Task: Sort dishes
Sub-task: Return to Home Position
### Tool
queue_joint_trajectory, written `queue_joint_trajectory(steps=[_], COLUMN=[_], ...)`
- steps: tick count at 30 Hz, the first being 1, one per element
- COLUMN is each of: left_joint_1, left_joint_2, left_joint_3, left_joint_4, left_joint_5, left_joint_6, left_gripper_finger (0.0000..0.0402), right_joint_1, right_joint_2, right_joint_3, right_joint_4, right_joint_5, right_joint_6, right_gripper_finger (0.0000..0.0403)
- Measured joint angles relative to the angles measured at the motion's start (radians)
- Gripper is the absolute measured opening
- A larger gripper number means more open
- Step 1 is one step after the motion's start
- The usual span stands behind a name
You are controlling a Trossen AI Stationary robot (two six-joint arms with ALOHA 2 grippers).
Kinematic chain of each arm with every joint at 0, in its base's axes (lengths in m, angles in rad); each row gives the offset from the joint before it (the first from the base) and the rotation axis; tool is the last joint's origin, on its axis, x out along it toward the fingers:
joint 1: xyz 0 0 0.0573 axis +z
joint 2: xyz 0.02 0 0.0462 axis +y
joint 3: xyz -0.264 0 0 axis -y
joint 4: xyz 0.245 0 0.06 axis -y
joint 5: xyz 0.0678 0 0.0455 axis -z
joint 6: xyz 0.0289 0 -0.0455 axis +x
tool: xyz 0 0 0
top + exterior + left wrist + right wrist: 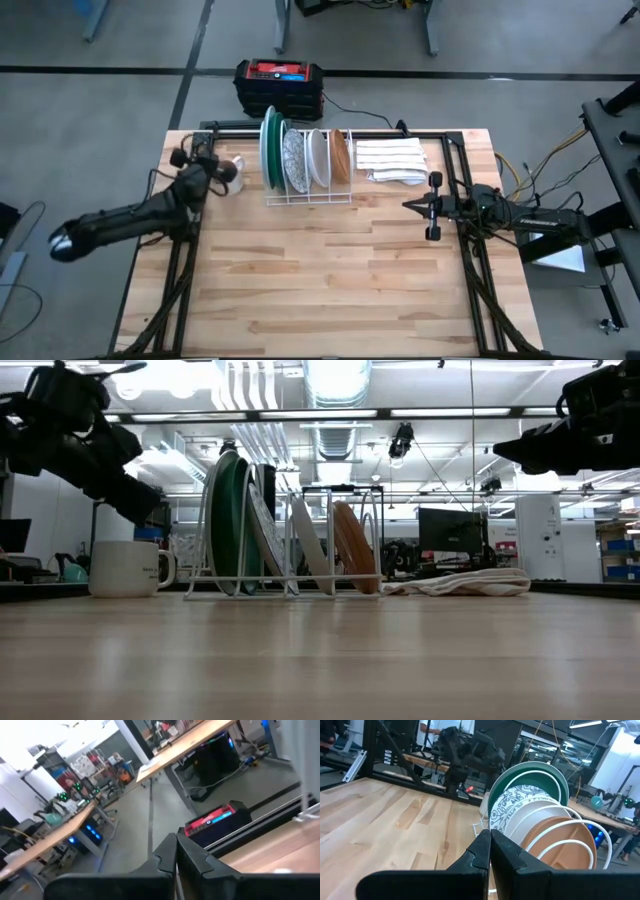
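Left gripper (176,851) has its fingers pressed together, up in the air beside the mug (125,568). Right gripper (490,840) is pinched closed on nothing, near the striped cloth (392,160). Between them the wire rack (308,198) holds the dark green plate (232,520), patterned plate (512,802), white plate (540,817) and brown plate (565,842), all upright.

Overall: bright, even indoor light from overhead.
Source: ceiling light strips (335,412), blown out to white glare in the low view.
Low view: plates (235,525) clearly coloured against the lab behind; near tabletop soft and out of focus.
High view: table (330,280) evenly lit, with only faint, soft shadows.
Left wrist view: smeared throughout; pale washed-out patch in the far room.
Right wrist view: mild sheen on the planks; lamp reflections in the dark glass behind.
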Motion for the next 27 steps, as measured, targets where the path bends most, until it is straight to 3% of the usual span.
queue_joint_trajectory(steps=[8, 14, 17, 27], left_joint_1=[0.359, 0.529, 0.568, 0.556], left_joint_2=[0.011, 0.051, 0.087, 0.098], left_joint_3=[-0.001, -0.001, -0.001, -0.005], left_joint_4=[0.069, 0.176, 0.252, 0.27], left_joint_5=[0.337, 0.535, 0.541, 0.531], left_joint_6=[0.014, -0.01, -0.012, -0.089], left_gripper_finger=[0.0, 0.0, 0.0, 0.0], right_joint_1=[0.0, 0.0, 0.0, 0.0], right_joint_2=[0.0, 0.001, 0.001, 0.001], right_joint_3=[0.0, 0.0, 0.0, 0.001], right_joint_4=[-0.002, -0.028, -0.027, -0.022], right_joint_5=[0.0, 0.0, 0.0, -0.001], right_joint_6=[-0.005, -0.002, -0.003, -0.003], right_gripper_finger=[0.0002, 0.0002, 0.0002, 0.0002])
